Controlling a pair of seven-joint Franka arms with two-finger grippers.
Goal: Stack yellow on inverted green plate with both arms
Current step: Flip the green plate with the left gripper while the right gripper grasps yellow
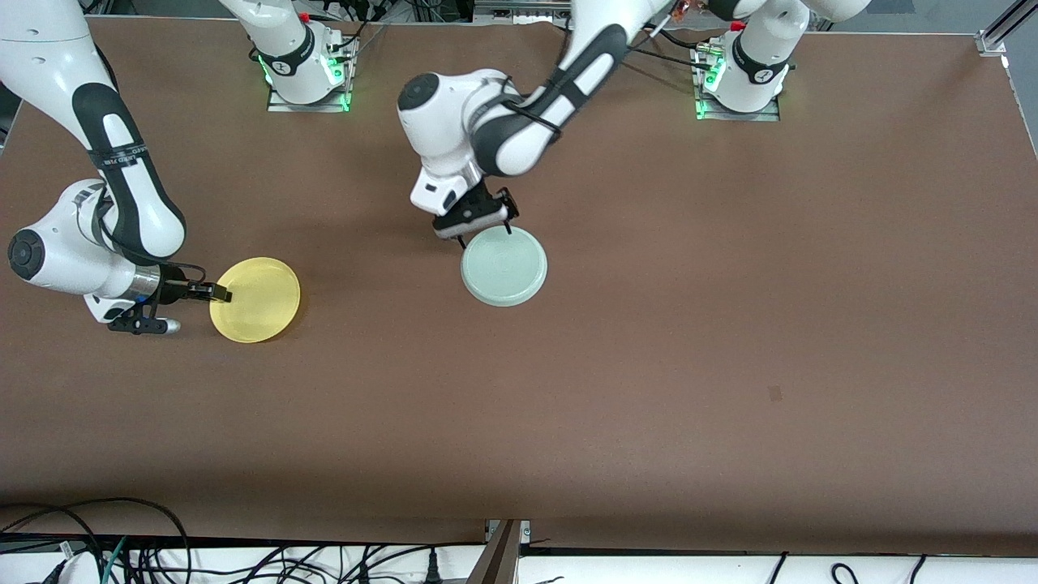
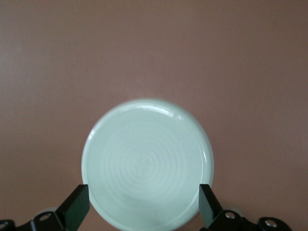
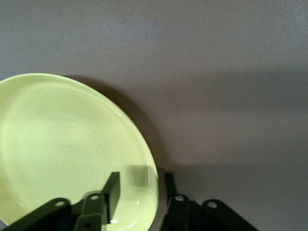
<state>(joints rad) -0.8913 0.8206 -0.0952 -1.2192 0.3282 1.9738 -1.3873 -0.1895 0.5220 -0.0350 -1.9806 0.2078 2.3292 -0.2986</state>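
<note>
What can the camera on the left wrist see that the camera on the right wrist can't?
Only the left wrist view shows the green plate, right side up, below the open left gripper's fingers. Only the right wrist view shows the yellow plate, its rim between the right gripper's fingers. Both show the brown table.

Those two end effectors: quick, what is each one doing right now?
Left end effector: open, moving above the round pale green plastic plate.
Right end effector: closing on the round yellow plastic plate's rim.
</note>
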